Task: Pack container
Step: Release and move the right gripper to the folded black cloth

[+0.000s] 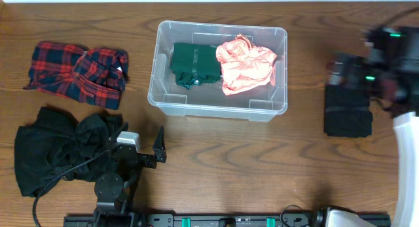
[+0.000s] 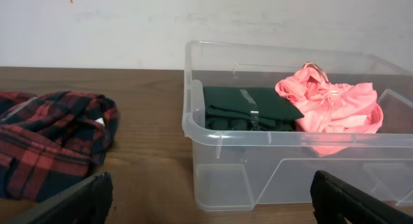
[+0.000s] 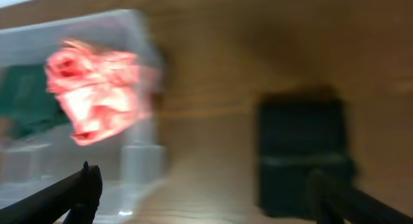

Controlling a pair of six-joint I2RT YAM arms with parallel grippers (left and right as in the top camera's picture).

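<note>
The left pincer (image 2: 210, 192) and right pincer (image 3: 205, 182) stand wide, empty. Pinching only the top fold, the black cloth (image 1: 348, 112) may unfold.

Colours noted: cloth, bin and counter.
Counter (image 1: 262, 161): mid-brown wood with darker grain streaks. Container (image 1: 219, 109): clear, colourless plastic, contents showing through its walls. Inside it, a dark green garment (image 1: 193, 65) on the left, plain, and a coral-pink garment (image 1: 245, 65) on the right, plain, paler at the creases. Plaid shirt (image 1: 78, 73): red and navy check with a little white at one edge. Crumpled garment (image 1: 55, 148): plain black. Folded cloth (image 1: 348, 116): plain black, no pattern visible. Wall (image 2: 129, 24): off-white.
</note>
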